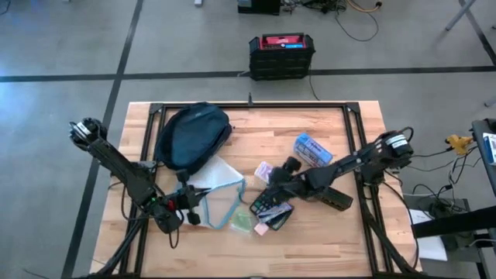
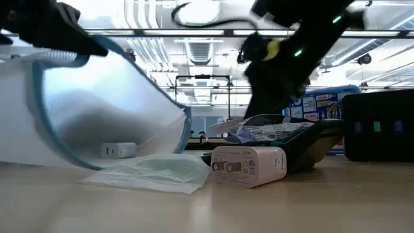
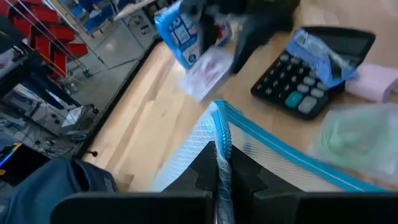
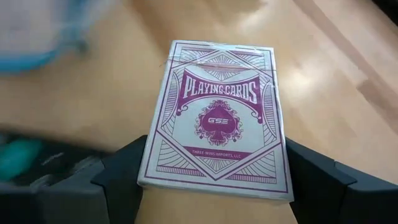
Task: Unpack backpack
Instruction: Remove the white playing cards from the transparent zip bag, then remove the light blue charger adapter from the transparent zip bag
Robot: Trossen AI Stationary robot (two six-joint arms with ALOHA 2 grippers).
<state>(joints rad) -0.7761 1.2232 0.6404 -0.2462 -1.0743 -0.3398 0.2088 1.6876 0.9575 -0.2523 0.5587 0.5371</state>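
A dark navy backpack (image 1: 192, 137) lies on the wooden table (image 1: 341, 240) toward its far-left corner. The left gripper (image 1: 191, 209) sits at about six o'clock from the backpack, close to it but apart, its fingers (image 3: 198, 176) pinched on the blue-edged rim of a clear zip bag (image 1: 219, 188) that lies between them. The right gripper (image 1: 267, 175) is at about four o'clock from the backpack, well apart, fingers spread on either side of a deck of playing cards (image 4: 216, 118), beside a black calculator (image 1: 270, 209).
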